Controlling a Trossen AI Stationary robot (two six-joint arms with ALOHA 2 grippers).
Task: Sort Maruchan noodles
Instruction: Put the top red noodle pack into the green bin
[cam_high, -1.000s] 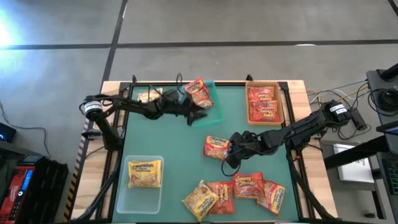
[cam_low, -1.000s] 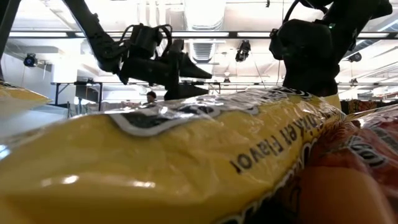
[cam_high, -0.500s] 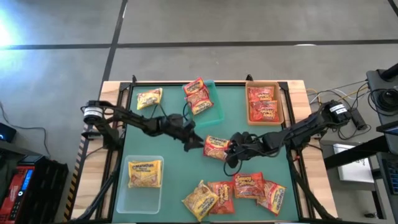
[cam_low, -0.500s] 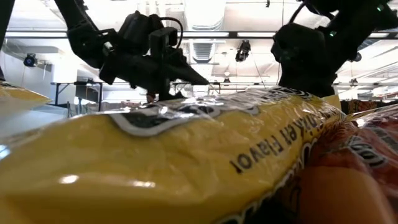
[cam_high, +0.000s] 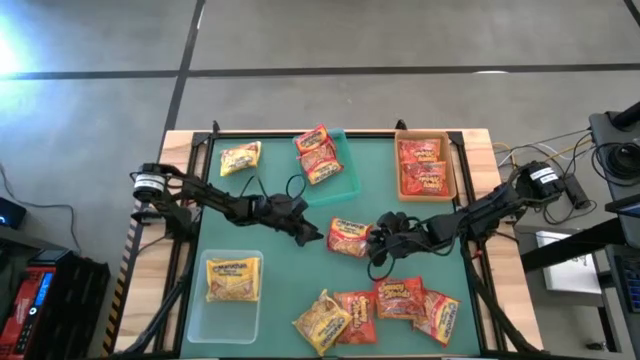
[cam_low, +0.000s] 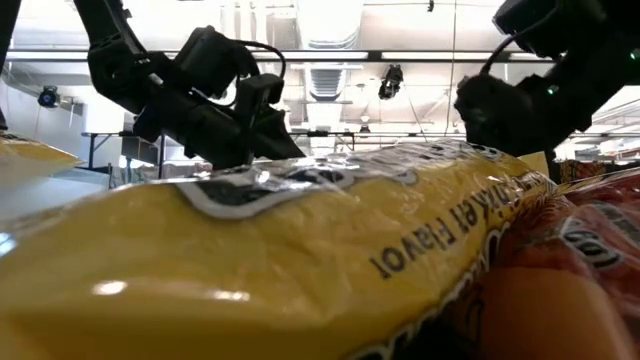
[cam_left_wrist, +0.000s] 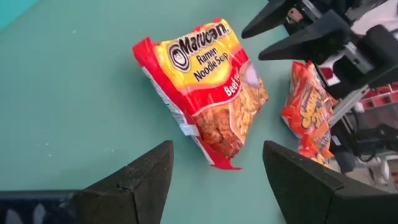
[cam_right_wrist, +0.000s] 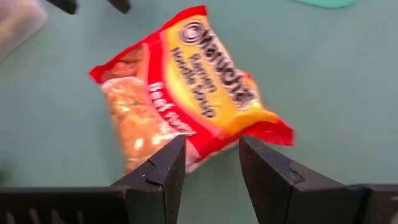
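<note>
The left gripper (cam_high: 312, 236) has swung from the teal bin (cam_high: 345, 172) at 12 o'clock down beside the mid-table beef packet (cam_high: 348, 237), jaws wide and empty, while the right gripper (cam_high: 377, 243), half-open, flanks it, grasping nothing yet

Eleven noodle packets (cam_high: 348, 237) show: three yellow, eight red. Three bins: teal bin (cam_high: 345, 175), tan bin (cam_high: 450, 165), clear bin (cam_high: 228, 312).
</note>
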